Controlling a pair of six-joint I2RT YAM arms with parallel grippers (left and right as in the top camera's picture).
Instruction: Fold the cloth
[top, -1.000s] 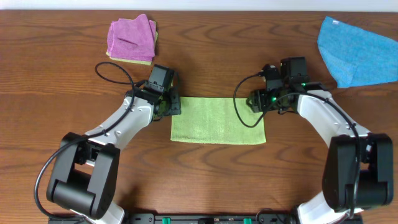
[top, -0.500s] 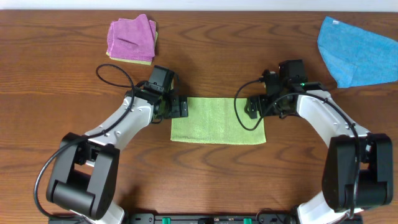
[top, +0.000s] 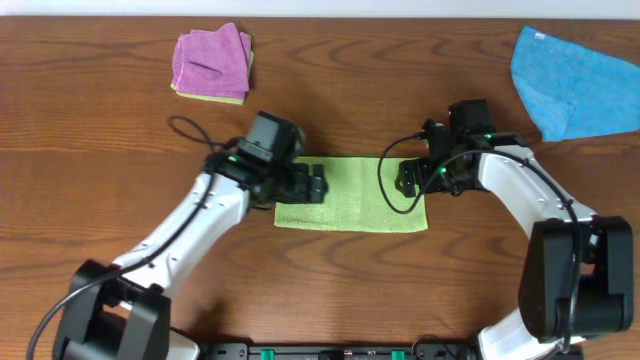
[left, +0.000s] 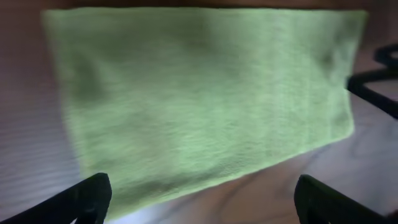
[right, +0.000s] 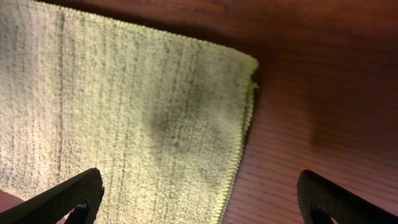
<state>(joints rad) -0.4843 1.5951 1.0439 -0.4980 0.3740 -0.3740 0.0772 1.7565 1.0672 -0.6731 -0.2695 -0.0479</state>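
Two short ends are offered by the cloth (top: 350, 195), laid flat on the counter (top: 330, 90), long axis left to right; the left pincer (top: 313, 186) is held released over the left end, the right pincer (top: 409, 181) released at the right

The green cloth (left: 205, 93) lies flat on the brown wooden table (left: 25, 124) and fills most of the blurred view. The left gripper (left: 208, 198) has its two dark fingertips (left: 90, 194) spread wide apart nearest the camera, gripping nothing. A dark shape (left: 373, 87) pokes in at the right.
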